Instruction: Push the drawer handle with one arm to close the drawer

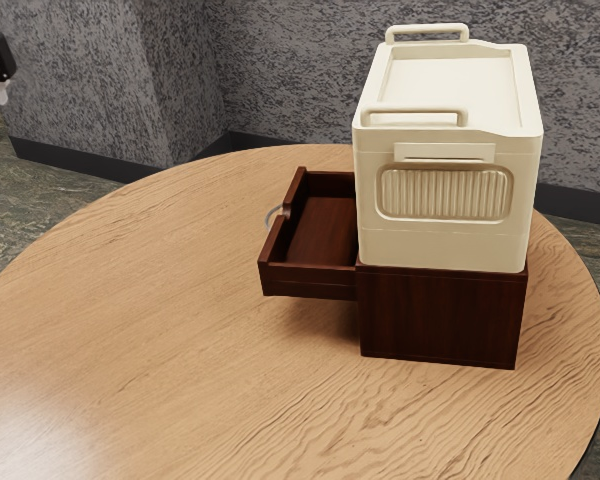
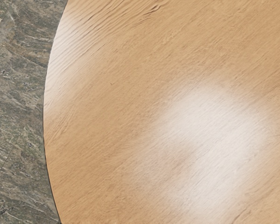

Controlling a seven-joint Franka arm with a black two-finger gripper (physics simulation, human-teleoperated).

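Dark red-brown wood forms the drawer (image 1: 325, 232), standing open toward the exterior view's left; its curved handle (image 1: 270, 214) faces that way, so a push toward the exterior view's right should close it. The matching cabinet (image 1: 440, 316) sits beneath a cream box (image 1: 440, 245), whose weight may help steady it. Both rest on the round wooden counter (image 1: 160, 300). At the exterior view's far left, well apart from the handle, is the tool (image 1: 2, 92); I cannot tell its opening or whether it holds anything.

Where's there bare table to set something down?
Bare tabletop runs from the open drawer to the exterior view's left, and on the camera's side of the cabinet. It's crowded where the cream box tops the cabinet.
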